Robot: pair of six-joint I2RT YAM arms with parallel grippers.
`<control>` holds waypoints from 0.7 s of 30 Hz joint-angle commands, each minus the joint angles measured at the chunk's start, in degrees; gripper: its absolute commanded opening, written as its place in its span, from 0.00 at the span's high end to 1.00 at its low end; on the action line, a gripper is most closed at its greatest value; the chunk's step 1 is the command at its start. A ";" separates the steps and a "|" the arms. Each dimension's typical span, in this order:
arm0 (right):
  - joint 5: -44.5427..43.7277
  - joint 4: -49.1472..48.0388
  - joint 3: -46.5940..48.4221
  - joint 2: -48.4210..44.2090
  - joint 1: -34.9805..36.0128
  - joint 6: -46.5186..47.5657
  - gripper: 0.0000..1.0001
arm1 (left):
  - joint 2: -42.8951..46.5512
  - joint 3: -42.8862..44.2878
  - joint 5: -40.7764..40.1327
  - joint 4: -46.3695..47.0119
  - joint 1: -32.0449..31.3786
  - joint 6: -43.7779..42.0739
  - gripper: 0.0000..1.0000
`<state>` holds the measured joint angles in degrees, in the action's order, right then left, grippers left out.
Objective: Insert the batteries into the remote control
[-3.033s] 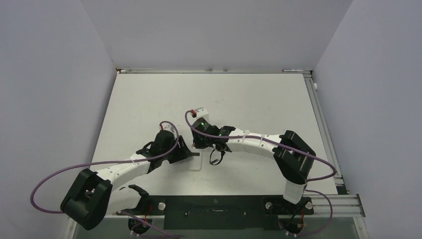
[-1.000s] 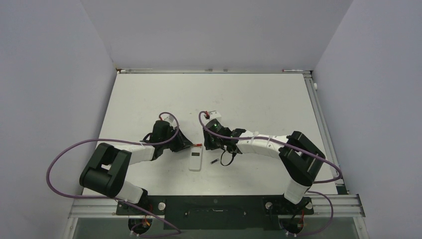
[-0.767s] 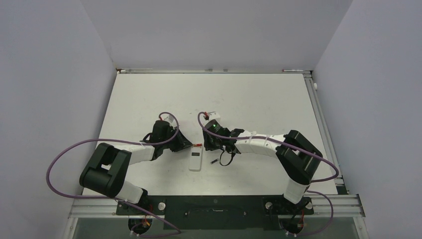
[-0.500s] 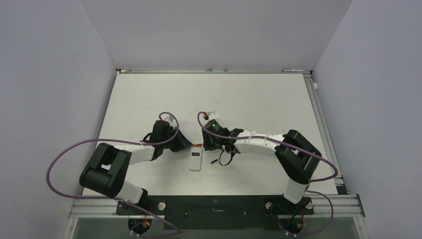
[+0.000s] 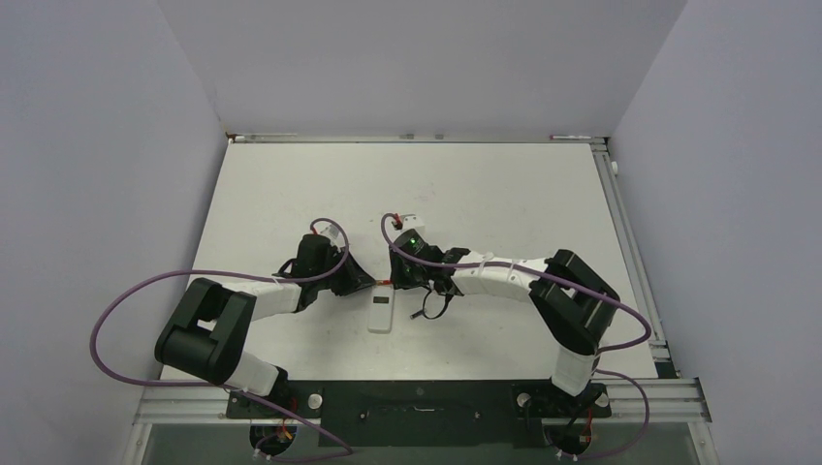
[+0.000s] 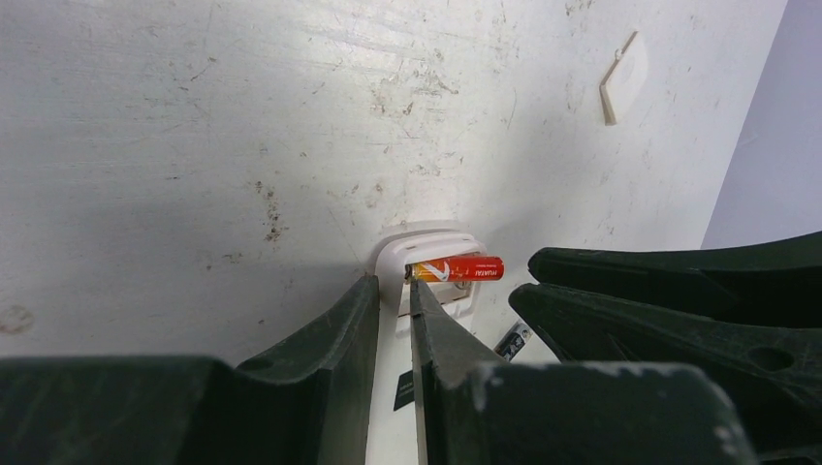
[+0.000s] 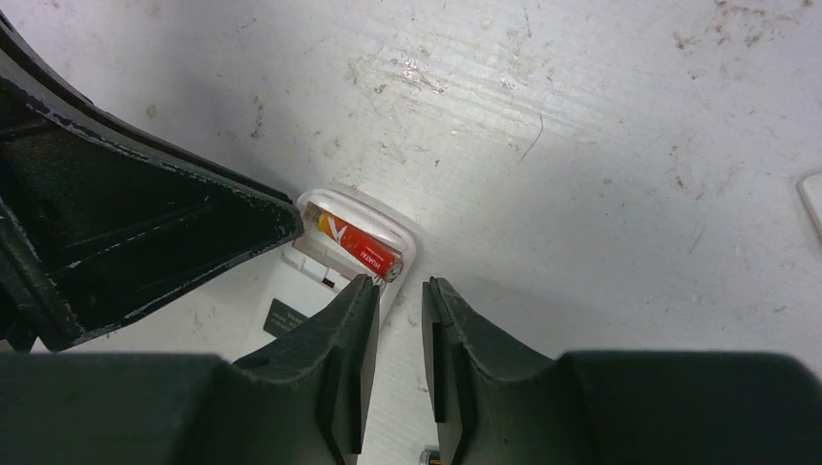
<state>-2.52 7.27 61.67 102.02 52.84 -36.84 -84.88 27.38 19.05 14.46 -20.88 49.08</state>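
My remote control [image 5: 382,312] lies back up on the scuffed white worktop [image 5: 485,203], a smooth white plastic slab. Its open recess at the far end holds a glossy red-orange battery [image 6: 456,270] lying crosswise. My left claw [image 6: 392,295] sits just at that battery's near end, fingers almost pressed together with nothing between them. My right claw [image 7: 399,288] hovers beside the other end, narrowly spread and empty. Farther off lies a small white cover [image 6: 622,77].

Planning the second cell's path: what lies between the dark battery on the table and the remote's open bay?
The right tool, nearly shut and empty, hovers over the bay. The reddish battery is not yet fully down in the end slot of the remote. The dark battery lies right of it.
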 commanded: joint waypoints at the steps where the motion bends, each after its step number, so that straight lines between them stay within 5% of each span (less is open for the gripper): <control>1: -0.06 -1.95 2.85 1.01 -0.37 -0.93 0.76 | -0.08 0.05 1.61 3.37 0.32 -0.30 0.85; 21: 1.54 -2.61 3.80 2.99 -0.30 -1.91 0.88 | -0.45 -0.05 2.00 3.89 0.32 -0.12 0.85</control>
<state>-1.43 6.83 63.55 104.86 52.84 -38.09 -85.10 27.35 19.99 15.18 -20.88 49.08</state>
